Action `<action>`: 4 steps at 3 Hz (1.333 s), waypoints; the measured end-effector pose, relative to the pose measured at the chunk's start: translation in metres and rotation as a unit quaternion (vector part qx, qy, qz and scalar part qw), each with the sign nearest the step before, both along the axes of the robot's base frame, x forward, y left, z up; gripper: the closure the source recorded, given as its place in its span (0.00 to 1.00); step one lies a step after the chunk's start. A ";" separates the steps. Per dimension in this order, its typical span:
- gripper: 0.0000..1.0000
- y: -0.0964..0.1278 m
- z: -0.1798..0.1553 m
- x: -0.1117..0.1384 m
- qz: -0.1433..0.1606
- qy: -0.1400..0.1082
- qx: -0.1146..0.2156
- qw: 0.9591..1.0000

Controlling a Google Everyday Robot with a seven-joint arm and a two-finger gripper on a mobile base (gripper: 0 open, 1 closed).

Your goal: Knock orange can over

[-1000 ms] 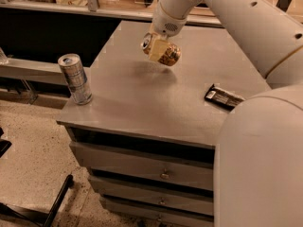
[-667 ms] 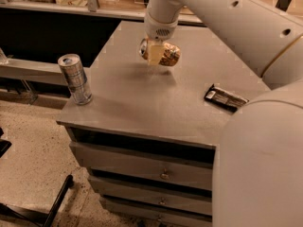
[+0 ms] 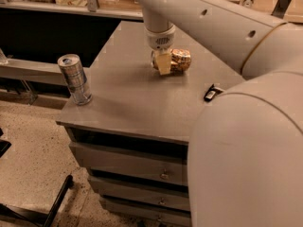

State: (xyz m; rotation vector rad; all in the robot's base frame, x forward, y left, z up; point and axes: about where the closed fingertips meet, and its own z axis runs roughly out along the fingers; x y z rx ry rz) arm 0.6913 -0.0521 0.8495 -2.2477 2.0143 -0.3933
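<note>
at the far left a tall silver-blue can [image 3: 75,79] stands upright on the front left corner of a grey table [image 3: 128,103], close to both edges. below the tabletop, the front of the table shows a stack of drawers [image 3: 137,167] with small knobs. a speckled floor [image 3: 28,150] lies to the left of it.

further right, toward the middle back of the tabletop, the gripper [image 3: 163,63] hangs from a pale arm [image 3: 213,18] that comes down from the upper right. it sits low, right at the table surface, and is pressed up against the left end of the orange can [image 3: 181,60]. i cannot tell whether the gripper is open or clamped, nor whether it has hold of the can.

the orange can lies on its side, its length running left to right, with a pale part of the gripper crossing in front of its left end. it is well apart from the silver-blue can.

right of that, near the table's right edge, lies a small dark flat object [image 3: 213,92], partly hidden by the robot's big pale body [image 3: 246,164], which fills the lower right.
</note>
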 end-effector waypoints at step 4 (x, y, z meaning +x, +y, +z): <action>0.00 -0.049 -0.004 -0.024 -0.044 0.002 0.103 0.994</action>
